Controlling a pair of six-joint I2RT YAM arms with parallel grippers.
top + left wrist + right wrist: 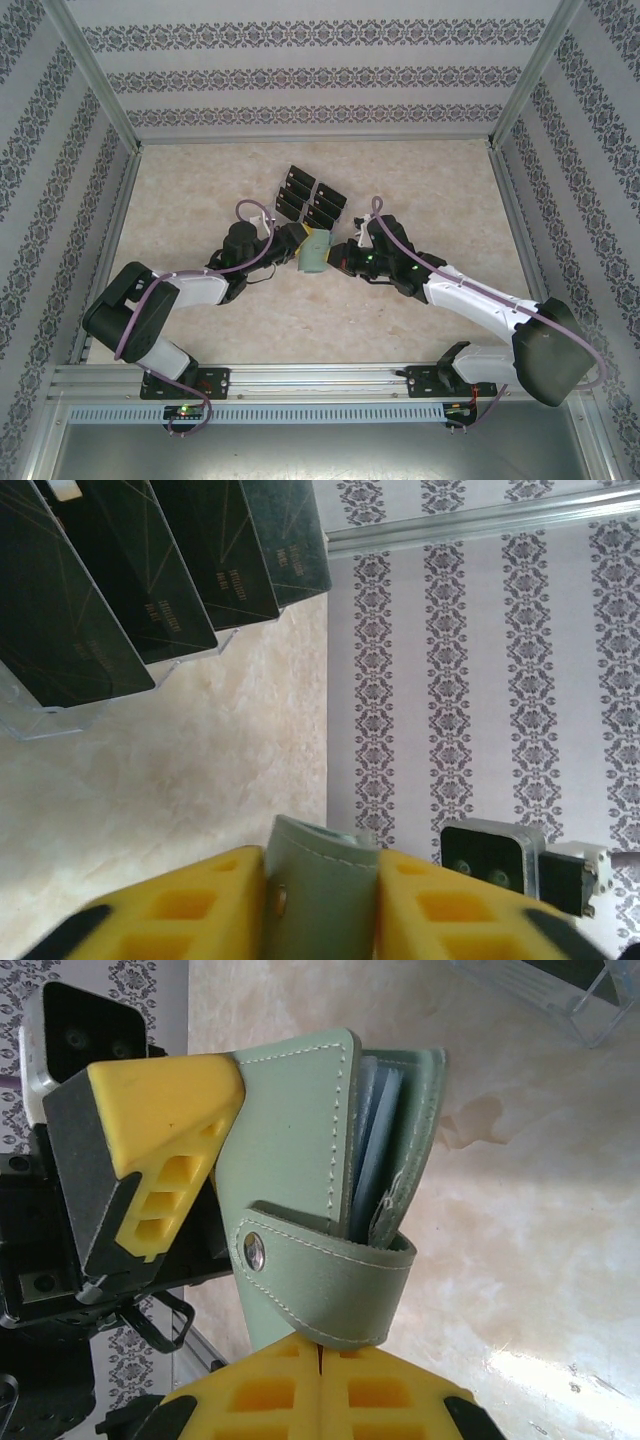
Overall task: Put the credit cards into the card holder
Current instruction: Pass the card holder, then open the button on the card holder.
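Observation:
The sage-green card holder [314, 251] hangs above the table between both grippers. My left gripper [322, 865] is shut on it, with the wallet [325, 900] squeezed between the yellow fingers; one left finger [165, 1110] presses its flat side. The wallet [295, 1130] gapes slightly and shows bluish-grey pockets inside. Its closing tab [330, 1280] is snapped and loops down to my right gripper [320, 1345], whose fingers are pressed together on the tab's lower edge. Several black credit cards [310, 195] [150, 570] stand in rows just beyond the wallet.
The cards sit on a clear acrylic tiered rack [40, 715] [560, 995] at the middle back of the beige table [430, 190]. Patterned walls and metal posts enclose the table on three sides. Both arms meet near the centre.

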